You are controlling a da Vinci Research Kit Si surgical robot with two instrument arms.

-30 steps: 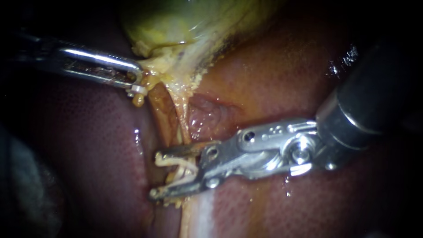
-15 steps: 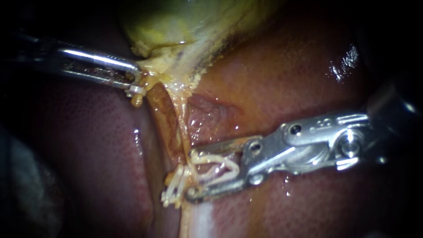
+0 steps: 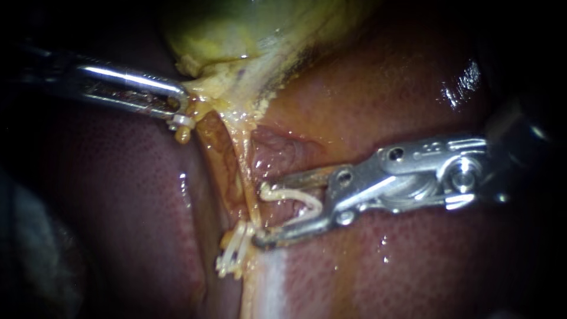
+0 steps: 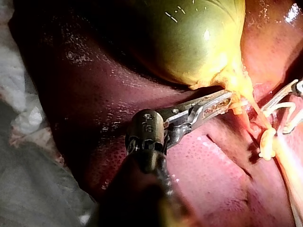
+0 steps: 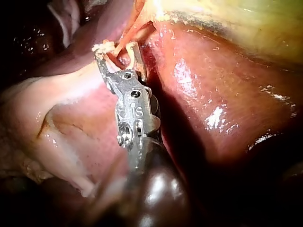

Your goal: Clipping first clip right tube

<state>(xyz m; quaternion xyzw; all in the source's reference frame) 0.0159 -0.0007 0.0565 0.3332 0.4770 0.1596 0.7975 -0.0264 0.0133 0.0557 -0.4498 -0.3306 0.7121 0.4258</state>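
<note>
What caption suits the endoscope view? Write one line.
Right instrument carries an open clip beside the closed clip on the tube; left instrument grips the gallbladder.

Left instrument comes in level, clamped on tissue; right instrument — spread wide — cradles a clip.

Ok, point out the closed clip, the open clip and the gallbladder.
closed clip point(image 3: 233, 251), endoscope view, its white middle.
open clip point(image 3: 289, 194), endoscope view, its upper leg.
gallbladder point(image 4: 189, 38), left wrist view, its green wall.
</note>
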